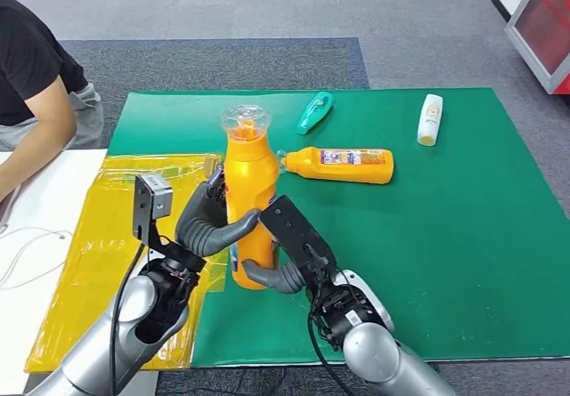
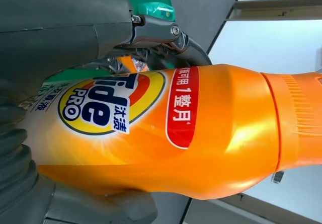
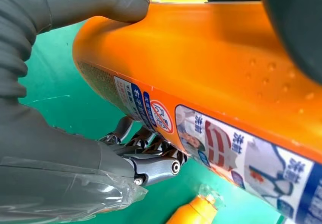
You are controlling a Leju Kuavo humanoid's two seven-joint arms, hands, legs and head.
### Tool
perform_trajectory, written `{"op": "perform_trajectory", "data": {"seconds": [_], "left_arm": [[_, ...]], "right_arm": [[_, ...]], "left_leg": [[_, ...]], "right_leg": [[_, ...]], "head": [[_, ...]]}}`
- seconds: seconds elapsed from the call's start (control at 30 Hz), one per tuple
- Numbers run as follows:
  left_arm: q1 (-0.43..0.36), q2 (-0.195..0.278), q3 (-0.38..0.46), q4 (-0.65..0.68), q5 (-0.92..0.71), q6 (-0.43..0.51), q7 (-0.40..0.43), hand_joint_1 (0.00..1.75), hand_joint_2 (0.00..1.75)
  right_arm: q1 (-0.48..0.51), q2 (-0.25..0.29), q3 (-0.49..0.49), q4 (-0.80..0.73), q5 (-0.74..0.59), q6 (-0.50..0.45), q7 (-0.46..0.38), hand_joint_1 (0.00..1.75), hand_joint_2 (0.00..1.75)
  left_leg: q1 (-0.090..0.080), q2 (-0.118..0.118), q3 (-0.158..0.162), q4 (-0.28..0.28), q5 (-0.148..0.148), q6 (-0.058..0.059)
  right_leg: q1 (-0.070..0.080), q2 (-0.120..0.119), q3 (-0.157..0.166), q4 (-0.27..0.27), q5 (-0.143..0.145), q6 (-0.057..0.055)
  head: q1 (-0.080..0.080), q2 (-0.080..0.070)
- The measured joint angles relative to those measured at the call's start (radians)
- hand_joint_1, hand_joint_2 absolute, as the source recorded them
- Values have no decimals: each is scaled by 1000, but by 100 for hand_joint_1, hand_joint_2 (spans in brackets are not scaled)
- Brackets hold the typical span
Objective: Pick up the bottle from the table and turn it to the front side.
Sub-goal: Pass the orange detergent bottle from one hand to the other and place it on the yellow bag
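Orange bottle (image 1: 250, 202) upright over the green mat (image 1: 436, 236), clasped between both hands. Left hand (image 1: 205, 222) wraps its near side, thumb across the front; right hand (image 1: 290, 245) grips the lower body from the right. Second orange bottle (image 1: 339, 165) lies on the mat behind; teal bottle (image 1: 314, 112) and white bottle (image 1: 429, 119) farther back.

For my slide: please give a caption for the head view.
Both robot hands, left and right, hold an upright orange bottle above the green mat.
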Motion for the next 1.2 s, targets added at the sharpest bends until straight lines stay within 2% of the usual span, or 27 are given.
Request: {"op": "perform_trajectory", "data": {"seconds": [0.23,0.8,0.87,0.93,1.0,1.2], "left_arm": [[-1,-14,3,5,-42,57,-32,175,175],[0,-24,14,17,-53,69,-61,175,175],[1,-23,14,18,-91,82,-76,175,175],[1,-15,16,19,-148,96,-87,175,175],[0,-1,29,22,-210,105,-89,175,175],[0,55,111,47,-353,89,-68,175,175]], "right_arm": [[-10,0,19,0,8,-20,0,175,175],[-16,-6,38,-3,48,-63,0,172,175],[-17,-7,39,-3,48,-73,0,104,175],[-16,-8,39,-3,45,-82,0,20,175],[-14,-9,36,-3,42,-87,0,1,175],[8,-8,19,-4,30,-85,0,0,175]], "left_leg": [[0,0,0,0,0,0],[0,0,0,0,0,0],[0,0,0,0,0,0],[0,0,0,0,0,0],[0,1,0,0,0,0],[0,2,0,0,1,-1]], "right_leg": [[0,0,0,0,0,0],[0,0,0,0,0,0],[0,0,0,0,0,0],[0,0,0,0,0,0],[0,1,0,0,0,0],[0,2,-2,1,1,-1]], "head": [[0,0],[0,0],[0,0],[0,0],[0,0],[0,0]]}}
